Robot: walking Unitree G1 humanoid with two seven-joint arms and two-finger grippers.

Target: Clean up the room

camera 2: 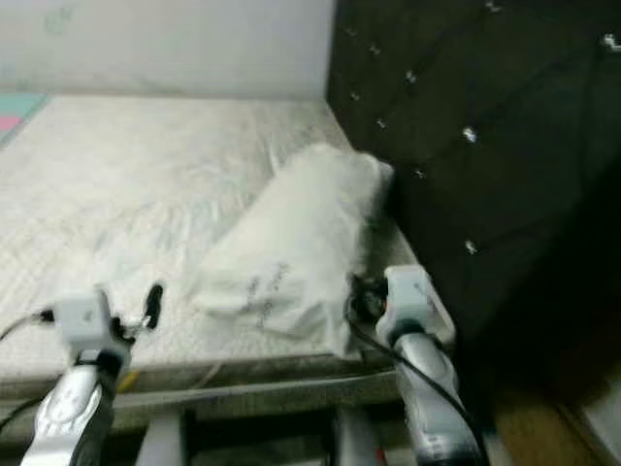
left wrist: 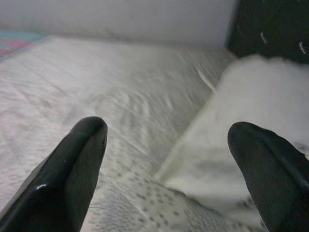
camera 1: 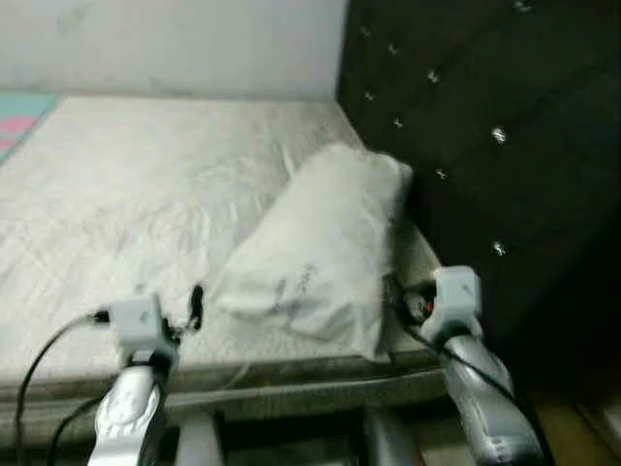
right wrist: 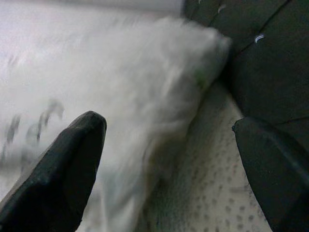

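Observation:
A white pillow [camera 1: 320, 243] lies on the bare white mattress [camera 1: 126, 194], its far end against the black tufted headboard [camera 1: 485, 126]. My left gripper [camera 1: 194, 306] hovers over the mattress's front edge, just left of the pillow's near corner. In the left wrist view it [left wrist: 169, 169] stands open, with the pillow [left wrist: 251, 130] ahead on one side. My right gripper [camera 1: 398, 296] is at the pillow's near right corner, between pillow and headboard. The right wrist view shows it [right wrist: 169, 164] open with nothing held, the pillow [right wrist: 135, 96] close before one finger.
A white wall [camera 1: 175, 39] runs behind the bed. A teal and pink patch [camera 1: 19, 116] shows at the far left edge. The bed's grey front rail [camera 1: 291, 390] lies below my arms. A strip of wooden floor [camera 1: 572, 427] shows at the lower right.

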